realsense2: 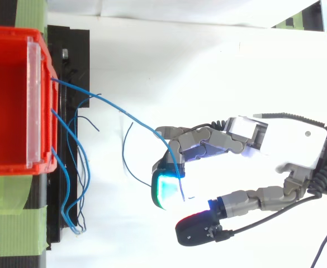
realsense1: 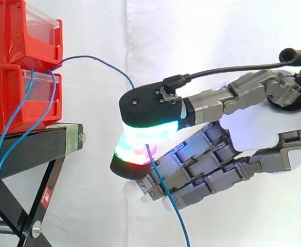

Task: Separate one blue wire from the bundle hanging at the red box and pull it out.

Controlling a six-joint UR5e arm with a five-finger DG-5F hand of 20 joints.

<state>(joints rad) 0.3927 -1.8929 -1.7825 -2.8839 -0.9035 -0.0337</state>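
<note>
- The hand [realsense1: 254,131] is clamped on one blue wire [realsense1: 105,63], pinched between two glowing pads [realsense1: 151,128] well out from the red box [realsense1: 6,100] — so thin a wire may slip free if the pinch eases
- The wire arcs back to the box; a sharp tug risks snagging the bundle [realsense1: 0,154] hanging by the stand [realsense1: 32,136] — dragging others along

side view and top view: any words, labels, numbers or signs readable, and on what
No text is readable in either view.
Red sticker on a leg of the black stand: white mark, too small to read.
Red bins, and the hand pinching the blue wire: no print seen.
</note>
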